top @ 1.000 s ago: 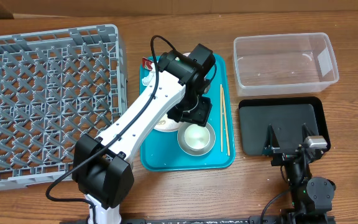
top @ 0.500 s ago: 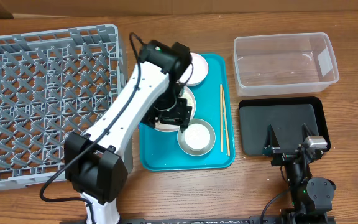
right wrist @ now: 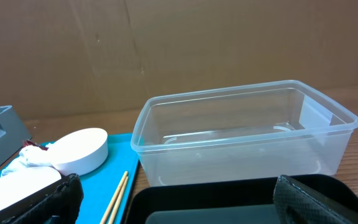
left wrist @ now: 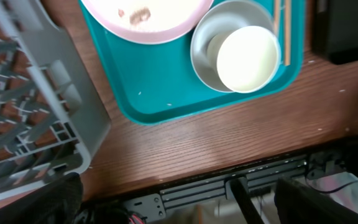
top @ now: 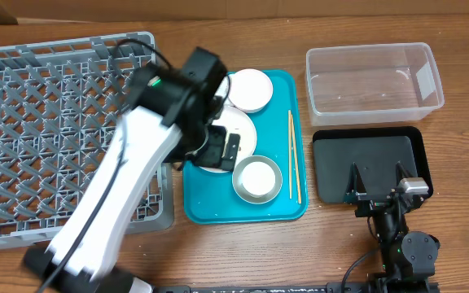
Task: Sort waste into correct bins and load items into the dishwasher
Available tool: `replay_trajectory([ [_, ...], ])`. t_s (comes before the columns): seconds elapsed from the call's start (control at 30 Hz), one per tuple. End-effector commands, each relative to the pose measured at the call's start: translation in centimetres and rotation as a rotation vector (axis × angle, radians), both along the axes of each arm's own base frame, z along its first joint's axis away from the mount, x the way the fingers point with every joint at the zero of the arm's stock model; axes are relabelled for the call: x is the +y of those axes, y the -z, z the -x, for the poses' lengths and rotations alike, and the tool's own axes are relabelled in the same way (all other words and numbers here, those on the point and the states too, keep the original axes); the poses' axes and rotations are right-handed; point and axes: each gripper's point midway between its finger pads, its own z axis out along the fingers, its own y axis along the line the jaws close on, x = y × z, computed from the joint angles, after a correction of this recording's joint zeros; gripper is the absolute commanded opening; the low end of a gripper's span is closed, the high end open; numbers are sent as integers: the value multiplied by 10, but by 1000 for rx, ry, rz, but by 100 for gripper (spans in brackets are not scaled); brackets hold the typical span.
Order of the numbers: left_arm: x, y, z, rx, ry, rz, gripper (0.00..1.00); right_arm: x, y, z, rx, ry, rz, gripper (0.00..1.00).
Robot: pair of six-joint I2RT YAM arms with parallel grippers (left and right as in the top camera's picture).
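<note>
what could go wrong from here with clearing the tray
The cup sits inside the grey bowl, so lifting the bowl may tip it out. The plate has scraps on it; loaded as is, they would likely drop through the rack. The chopsticks lie flat near the tray rim, probably a hard pinch.

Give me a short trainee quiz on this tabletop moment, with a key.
1. True or false: the chopsticks lie on the teal tray.
2. What sits inside the grey metal bowl? A) white cup B) fork C) sponge
3. What does the clear tub hold?
Key: 1 true; 2 A; 3 nothing, it is empty.
</note>
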Motion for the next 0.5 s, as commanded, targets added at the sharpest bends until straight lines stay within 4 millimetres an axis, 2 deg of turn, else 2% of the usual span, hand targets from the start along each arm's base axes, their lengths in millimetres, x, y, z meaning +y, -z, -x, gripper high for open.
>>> replay_trajectory([
  [0.0,15,-19,19,-79,-6,8,100,0,2,0,-4,2,4,100],
  [0.1,30,-19,39,-94,-31,-1,100,0,2,0,-4,2,4,100],
  [0.27,56,-1,72,-77,-129,-52,100,0,2,0,-4,2,4,100],
  [0.37,73,6,77,-97,-214,-114,100,0,2,0,-4,2,4,100],
  [0.47,88,5,73,-143,-320,-177,100,0,2,0,-4,2,4,100],
])
